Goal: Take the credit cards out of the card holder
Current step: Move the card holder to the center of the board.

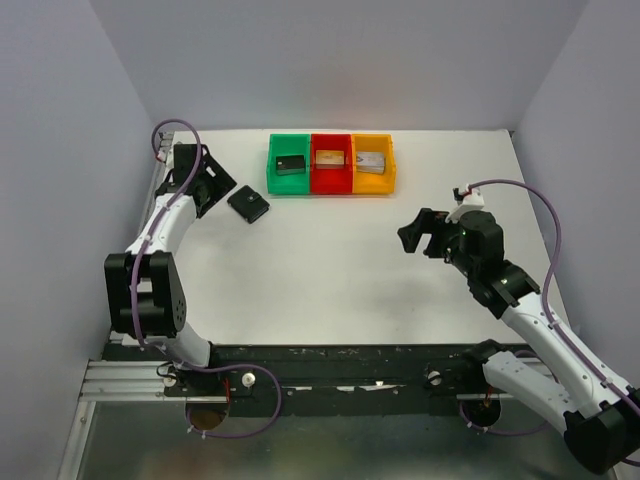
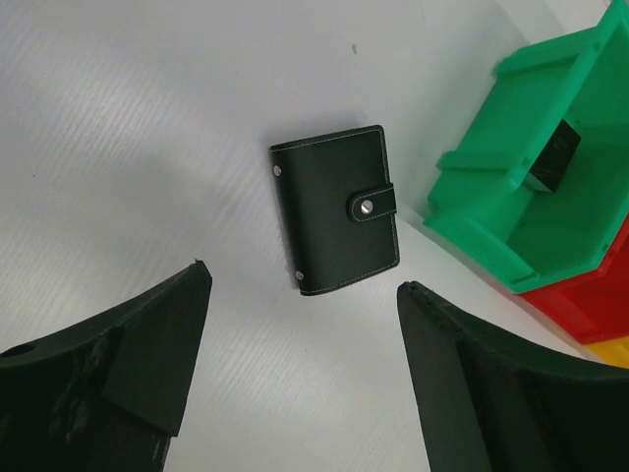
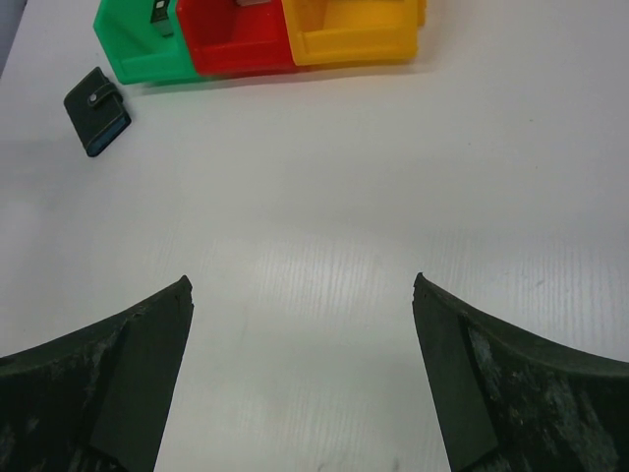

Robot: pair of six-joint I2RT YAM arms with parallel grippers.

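From above, the card holder [image 1: 248, 205] lies closed on the white table [image 1: 330, 270], far left, just left of the green bin [image 1: 289, 164]. Red [image 1: 331, 163] and yellow [image 1: 373, 163] bins continue the row to the right, each with a blocky item inside. The left end effector [image 1: 218, 190] sits just left of the holder, not touching it. The right end effector [image 1: 415, 232] hangs well apart on the right, over bare table.

In the left wrist view, the fingers [image 2: 147, 364] are spread wide with nothing between them. The holder lies flat beyond their tips, its strap snapped shut, and the green bin is at its right.

In the right wrist view, the fingers [image 3: 128, 374] also stand wide apart over bare table. The holder is far off to the left, beside the bins.
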